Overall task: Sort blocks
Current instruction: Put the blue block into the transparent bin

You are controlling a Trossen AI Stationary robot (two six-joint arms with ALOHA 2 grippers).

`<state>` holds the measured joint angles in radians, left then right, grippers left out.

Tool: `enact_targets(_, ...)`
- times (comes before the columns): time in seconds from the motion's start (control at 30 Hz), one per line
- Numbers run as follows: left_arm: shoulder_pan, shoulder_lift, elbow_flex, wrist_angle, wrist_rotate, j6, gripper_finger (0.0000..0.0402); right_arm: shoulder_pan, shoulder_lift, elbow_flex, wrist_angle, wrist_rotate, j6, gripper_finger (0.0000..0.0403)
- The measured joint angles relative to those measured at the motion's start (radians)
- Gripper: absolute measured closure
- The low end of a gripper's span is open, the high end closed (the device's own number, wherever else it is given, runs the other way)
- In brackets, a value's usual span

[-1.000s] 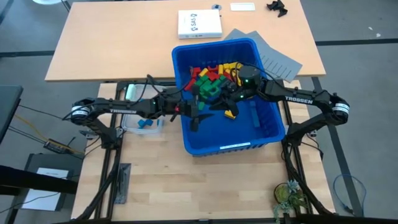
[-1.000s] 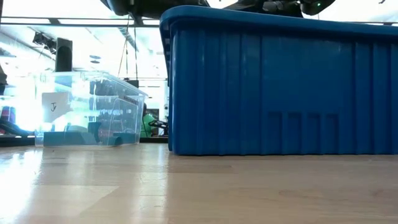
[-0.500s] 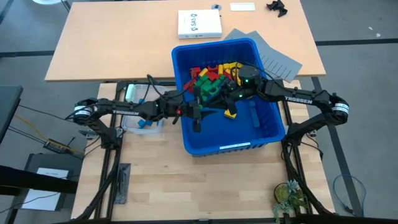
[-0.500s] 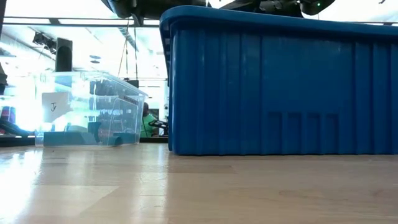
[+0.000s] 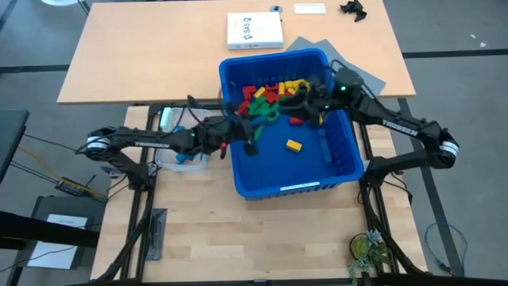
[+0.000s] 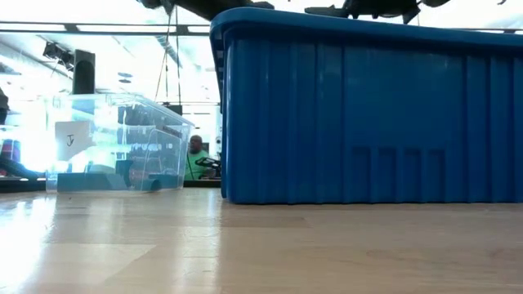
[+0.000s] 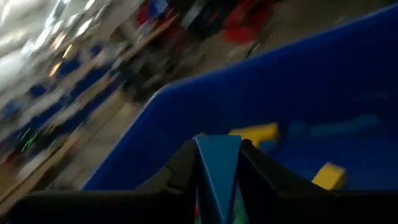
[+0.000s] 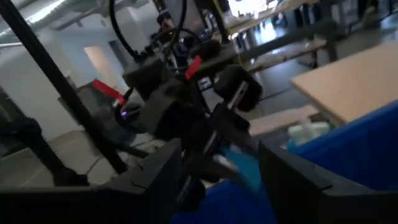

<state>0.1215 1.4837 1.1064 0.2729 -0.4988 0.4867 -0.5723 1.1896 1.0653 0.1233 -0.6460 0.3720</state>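
Since a second ago your right gripper [image 5: 316, 110] has pulled back toward the bin's far right corner, leaving a yellow block [image 5: 294, 145] on the blue bin's [image 5: 341, 171] floor, its jaws parted and empty. Your left gripper [image 7: 217, 163] has risen near the bin's left wall, jaws closed on a blue block [image 7: 219, 171]. Most blocks [image 5: 268, 97] remain piled unsorted; the clear tub [image 6: 114, 143] holds few. Low view hides everything inside the bin.
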Motion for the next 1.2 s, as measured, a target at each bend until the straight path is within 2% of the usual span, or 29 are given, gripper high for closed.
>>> enact_targets(0.17,0.009,-0.125,0.000,-0.241,-0.190,-0.141,0.0307,-0.032,-0.016,0.000,-0.019,0.003,-0.026,0.0194)
enact_targets(0.33,0.033,-0.245,0.000,-0.619,-0.265,-0.383,0.0307,-0.048,0.005,0.000,-0.089,0.003,-0.088,0.0194)
enact_targets(0.53,0.076,-0.340,0.001,-1.057,-0.245,-0.765,0.0307,-0.057,0.053,0.000,-0.166,0.015,-0.149,0.0197)
enact_targets(0.7,0.116,-0.351,0.000,-1.312,-0.177,-0.929,0.0306,-0.068,0.087,-0.001,-0.165,0.052,-0.167,0.0196)
enact_targets(0.8,0.131,-0.341,0.000,-1.373,-0.173,-0.987,0.0288,-0.079,0.101,-0.001,-0.171,0.088,-0.199,0.0189)
enact_targets(0.87,0.135,-0.338,0.000,-1.378,-0.198,-0.989,0.0265,-0.081,0.107,-0.001,-0.174,0.149,-0.220,0.0183)
enact_targets(1.07,0.135,-0.339,0.000,-1.354,-0.214,-1.022,0.0177,-0.076,0.108,-0.001,-0.287,0.329,-0.397,0.0162)
enact_targets(1.2,0.134,-0.339,0.000,-1.278,-0.208,-1.012,0.0139,-0.064,0.109,-0.001,-0.381,0.433,-0.519,0.0146)
